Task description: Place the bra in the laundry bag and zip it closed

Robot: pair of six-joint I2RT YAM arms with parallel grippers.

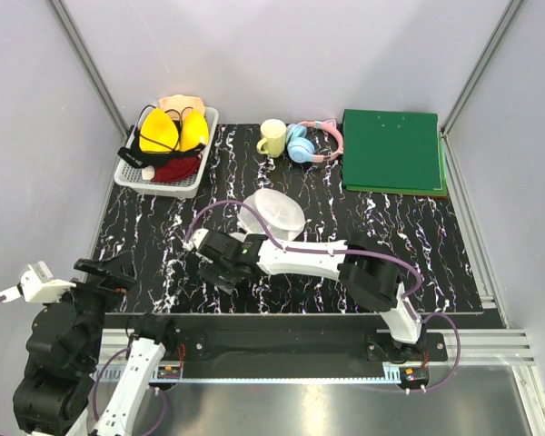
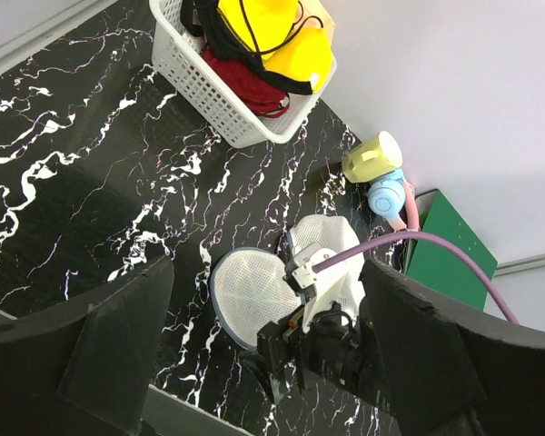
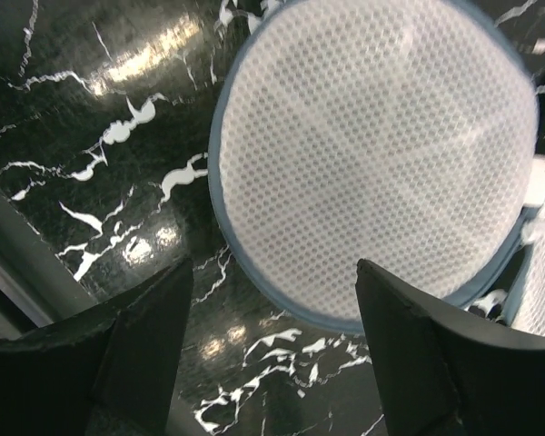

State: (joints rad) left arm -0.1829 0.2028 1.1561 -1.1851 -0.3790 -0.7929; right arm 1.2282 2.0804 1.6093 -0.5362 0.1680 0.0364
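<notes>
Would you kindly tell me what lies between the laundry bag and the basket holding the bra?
Nothing does: the left wrist view shows only bare marbled table between the laundry bag and the basket with the bra.

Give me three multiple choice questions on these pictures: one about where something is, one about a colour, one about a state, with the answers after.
1. Where does the bra lie?
A. In the white basket
B. On the floor
C. Hung on the wall

2. What colour is the mug?
A. Red
B. Pale yellow
C. Black

3. How is the laundry bag?
A. Zipped shut
B. Open, halves spread
C. Rolled up

Answers:
1 A: its yellow cups show above the basket rim.
2 B: it stands pale yellow beside the headphones.
3 B: the left wrist view shows two mesh halves side by side.
</notes>
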